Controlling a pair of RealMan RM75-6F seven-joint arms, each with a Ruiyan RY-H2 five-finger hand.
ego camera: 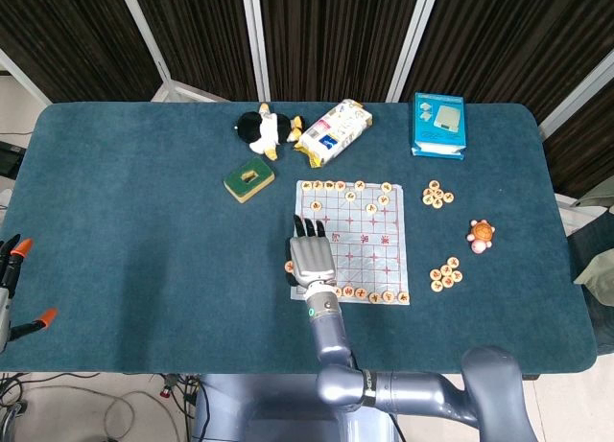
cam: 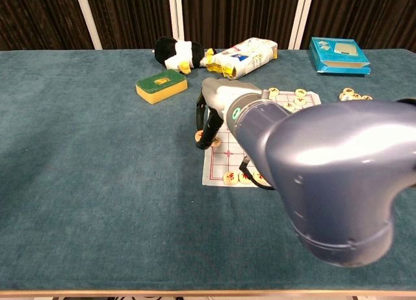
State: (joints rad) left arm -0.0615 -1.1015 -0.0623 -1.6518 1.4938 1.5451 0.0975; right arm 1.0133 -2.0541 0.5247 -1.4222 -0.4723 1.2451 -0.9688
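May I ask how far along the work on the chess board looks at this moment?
Done: round wooden chess discs line the far edge and the near edge of the white paper chess board. In hand: the right hand sits over the board's left edge, fingers beside one disc just off it. Left: two heaps of discs lie on the cloth to the board's right.

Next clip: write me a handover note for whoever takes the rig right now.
Right hand: over the board at its left edge, fingers pointing forward, a piece beside the palm; grip unclear.
Left hand: open, at the table's left edge.
On the board: pieces along the far row and the near row.
Off the board: two heaps to its right.
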